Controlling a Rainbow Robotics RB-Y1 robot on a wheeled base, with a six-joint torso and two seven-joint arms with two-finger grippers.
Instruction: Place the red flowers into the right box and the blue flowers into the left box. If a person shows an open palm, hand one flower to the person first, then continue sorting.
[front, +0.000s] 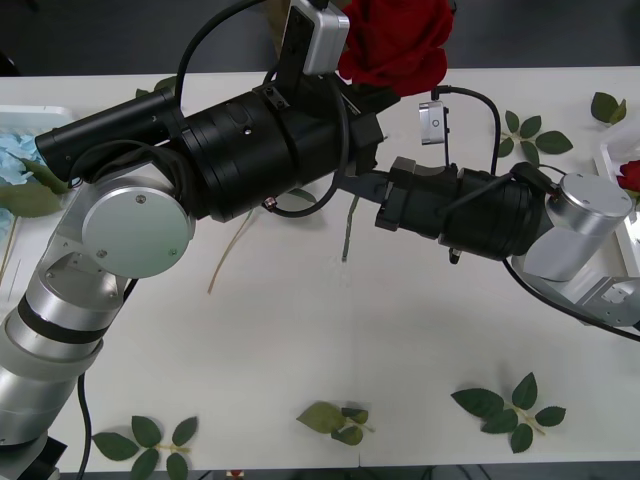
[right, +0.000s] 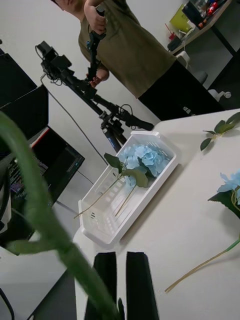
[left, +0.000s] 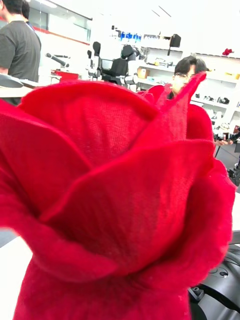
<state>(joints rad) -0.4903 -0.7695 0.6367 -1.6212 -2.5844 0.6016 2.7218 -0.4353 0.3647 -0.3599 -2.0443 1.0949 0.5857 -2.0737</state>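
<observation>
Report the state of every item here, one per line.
Raised red rose: off the table, by the left gripper.
Right gripper: shut, with a green stem crossing in front of it.
Second rose: lying in the right box.
Left box: holds blue flowers, lying flat.
Loose blue flower: on the table.

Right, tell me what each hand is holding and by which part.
The right hand appears shut on the green stem of a red fabric rose. Whether the left hand also grips it cannot be told.
</observation>
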